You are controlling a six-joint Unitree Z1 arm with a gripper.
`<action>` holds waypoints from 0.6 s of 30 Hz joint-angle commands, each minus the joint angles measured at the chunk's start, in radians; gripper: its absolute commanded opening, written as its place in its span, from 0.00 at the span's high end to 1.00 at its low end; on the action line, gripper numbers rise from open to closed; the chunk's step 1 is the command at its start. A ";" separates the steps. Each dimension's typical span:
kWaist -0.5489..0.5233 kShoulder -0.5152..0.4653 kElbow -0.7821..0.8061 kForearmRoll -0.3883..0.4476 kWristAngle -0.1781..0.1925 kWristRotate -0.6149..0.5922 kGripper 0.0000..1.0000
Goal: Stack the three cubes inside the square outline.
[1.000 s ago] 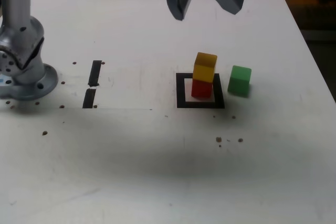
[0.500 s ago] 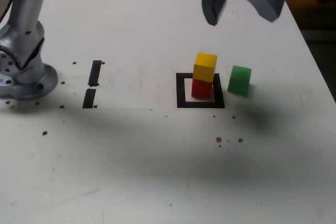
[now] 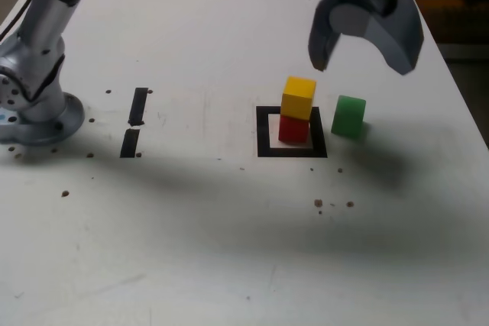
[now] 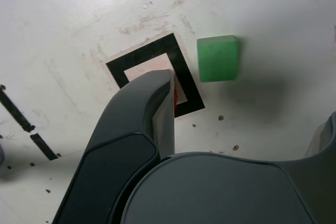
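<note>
The gripper (image 3: 363, 43) had swung, jaws wide and empty, above the green cube (image 3: 349, 117), at three o'clock of the yellow-on-red stack (image 3: 296, 109); pickup looked next.

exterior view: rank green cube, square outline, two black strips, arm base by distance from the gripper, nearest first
Measured from the gripper:
1. green cube, just below it.
2. square outline, lower, toward the view's left.
3. two black strips, farther left.
4. arm base, at the left edge.

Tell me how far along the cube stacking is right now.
Two of three are done: the yellow cube sits on the red cube inside the square outline. The gripper hangs above with jaws open and empty. Left: the green cube, outside the outline, goes on top.
</note>
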 commanded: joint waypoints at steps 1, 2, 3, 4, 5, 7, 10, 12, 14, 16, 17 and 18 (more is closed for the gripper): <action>-0.003 0.012 -0.016 0.009 -0.003 0.000 0.01; -0.003 0.018 -0.022 0.008 -0.003 0.001 0.01; -0.003 0.023 -0.027 0.007 -0.003 0.001 0.01; -0.003 0.028 -0.032 0.007 -0.003 0.001 0.01; -0.002 0.033 -0.036 0.006 -0.003 0.002 0.01; 0.000 0.043 -0.042 0.005 -0.003 0.003 0.01; 0.004 0.057 -0.045 0.003 -0.004 0.003 0.01; 0.008 0.067 -0.044 0.001 -0.008 0.003 0.01; 0.014 0.077 -0.041 -0.002 -0.017 0.000 0.01; 0.021 0.087 -0.037 -0.005 -0.028 -0.003 0.01; 0.025 0.092 -0.035 -0.007 -0.035 -0.006 0.01; 0.028 0.096 -0.032 -0.009 -0.040 -0.008 0.01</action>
